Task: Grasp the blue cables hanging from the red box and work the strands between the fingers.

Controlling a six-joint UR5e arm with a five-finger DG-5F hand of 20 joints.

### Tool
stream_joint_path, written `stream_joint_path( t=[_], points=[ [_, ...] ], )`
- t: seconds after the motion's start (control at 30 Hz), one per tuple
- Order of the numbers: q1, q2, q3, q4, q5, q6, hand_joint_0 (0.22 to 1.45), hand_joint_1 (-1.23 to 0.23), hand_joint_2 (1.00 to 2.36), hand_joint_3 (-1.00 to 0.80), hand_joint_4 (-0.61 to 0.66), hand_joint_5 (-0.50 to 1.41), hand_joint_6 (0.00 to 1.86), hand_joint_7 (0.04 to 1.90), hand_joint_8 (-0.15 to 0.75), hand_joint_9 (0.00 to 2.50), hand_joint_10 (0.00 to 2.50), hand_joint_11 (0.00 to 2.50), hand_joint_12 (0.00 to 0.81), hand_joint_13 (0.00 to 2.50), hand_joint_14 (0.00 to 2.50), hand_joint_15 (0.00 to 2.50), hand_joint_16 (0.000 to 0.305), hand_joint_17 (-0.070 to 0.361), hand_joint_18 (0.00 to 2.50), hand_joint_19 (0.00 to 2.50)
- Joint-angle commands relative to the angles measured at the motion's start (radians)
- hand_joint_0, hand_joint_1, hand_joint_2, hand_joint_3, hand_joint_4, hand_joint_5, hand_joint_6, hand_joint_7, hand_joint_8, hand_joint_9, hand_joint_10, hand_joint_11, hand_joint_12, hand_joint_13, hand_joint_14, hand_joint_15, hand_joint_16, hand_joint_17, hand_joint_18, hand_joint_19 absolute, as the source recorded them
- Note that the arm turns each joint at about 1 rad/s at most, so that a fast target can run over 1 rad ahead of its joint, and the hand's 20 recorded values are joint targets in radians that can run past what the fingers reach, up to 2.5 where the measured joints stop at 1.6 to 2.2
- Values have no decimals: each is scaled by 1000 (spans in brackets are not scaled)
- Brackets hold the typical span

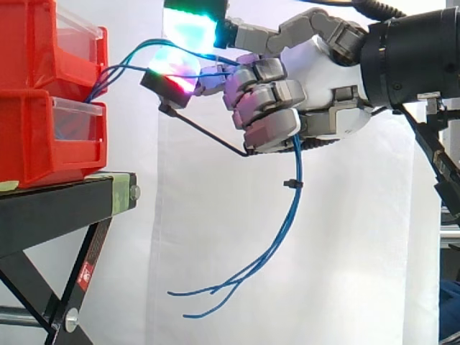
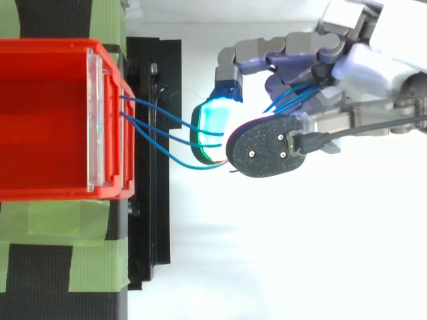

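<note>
Fingers of the hand [image 1: 316,72] are curled tight round the blue cables [image 1: 296,162], so it has a closed hold on the bundle. Its glowing fingertips [image 1: 188,29] reach on toward the box [image 1: 29,136]. From where I stand, the strands come out of the front of the box, cross the gap in a shallow curve and pass in under the curled fingers. They drop out below the palm, and their loose ends dangle well beneath it, clear of the stand [image 1: 57,205]. Seen from above, they leave the box close together and spread apart at the cyan pad [image 2: 213,120].

What worries me is how little slack there looks to be in that short stretch. If the hand drew back while clamped, I reckon it would either tug the strands out of the box or drag the box forward. I can't see how they are fixed inside.

The other risk runs the opposite way. If the fingers ease off too far while working the strands, the bundle could slide out under its own weight. A small black tie [image 1: 291,185] sits on the strands just below the hand and might catch on a finger.
</note>
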Motion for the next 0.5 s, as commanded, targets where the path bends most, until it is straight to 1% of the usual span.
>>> stream_joint_path(
  t=[0.0,0.2,0.27,0.3,0.33,0.37,0.4,0.43,0.47],
  points=[
    [0,1,-1,1,0,-1,867,-670,1018,-496,153,446,268,1417,362,816,2500,2295,407,1005,2500,1461,58,131,1396,1483],
    [0,1,-1,1,0,-1,869,-673,1021,-263,156,449,248,1396,362,816,2500,2295,407,1005,2500,1461,58,131,1396,1483],
    [0,1,-1,1,-1,-1,874,-675,1020,-193,170,454,201,1405,362,816,2500,2295,407,1005,2500,1461,58,131,1396,1483],
    [0,1,-1,1,-3,-3,872,-675,1019,-100,187,467,156,1408,362,816,2500,2295,407,1005,2500,1461,58,131,1396,1483],
    [0,-1,-1,1,-3,-4,879,-674,1017,-64,188,471,142,1415,362,816,2500,2295,407,1005,2500,1461,58,131,1396,1483],
    [0,1,-1,1,-5,-6,920,-674,1012,79,198,483,89,1418,362,816,2500,2295,407,1005,2500,1461,58,131,1396,1483],
    [0,1,1,1,-5,-9,962,-674,1008,157,196,490,62,1424,362,816,2500,2295,407,1005,2500,1461,58,131,1396,1483],
    [0,1,-1,1,-5,-18,970,-674,1006,173,195,494,51,1431,362,816,2500,2295,407,1005,2500,1461,58,131,1396,1483],
    [0,1,-1,1,-5,-24,1010,-679,1008,248,188,504,36,1433,362,816,2500,2295,407,1005,2500,1461,58,131,1396,1483]
  ],
)
